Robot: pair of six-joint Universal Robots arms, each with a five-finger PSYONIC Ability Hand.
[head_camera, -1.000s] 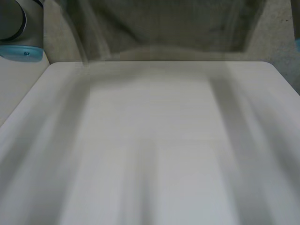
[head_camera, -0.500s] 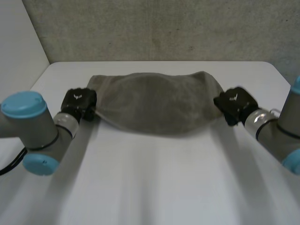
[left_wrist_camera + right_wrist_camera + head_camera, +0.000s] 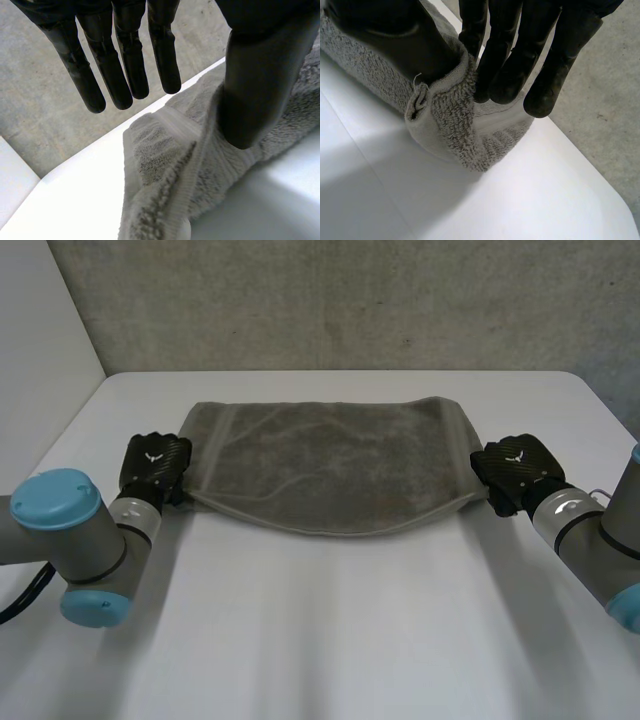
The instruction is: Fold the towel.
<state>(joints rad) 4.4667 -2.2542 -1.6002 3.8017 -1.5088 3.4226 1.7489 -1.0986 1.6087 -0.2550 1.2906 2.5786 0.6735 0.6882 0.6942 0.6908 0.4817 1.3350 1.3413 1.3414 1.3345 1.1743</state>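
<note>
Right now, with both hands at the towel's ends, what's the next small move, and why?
Probably close the left hand on its corner. The towel lies spread on the table, and the left hand has straight fingers clear of the cloth, only its thumb resting on it, while the right pinches cloth between thumb and fingers.

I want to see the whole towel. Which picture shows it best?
The head view: the whole grey towel lies spread between the left hand and right hand. The wrist views each show one bunched end, by that hand's thumb.
</note>
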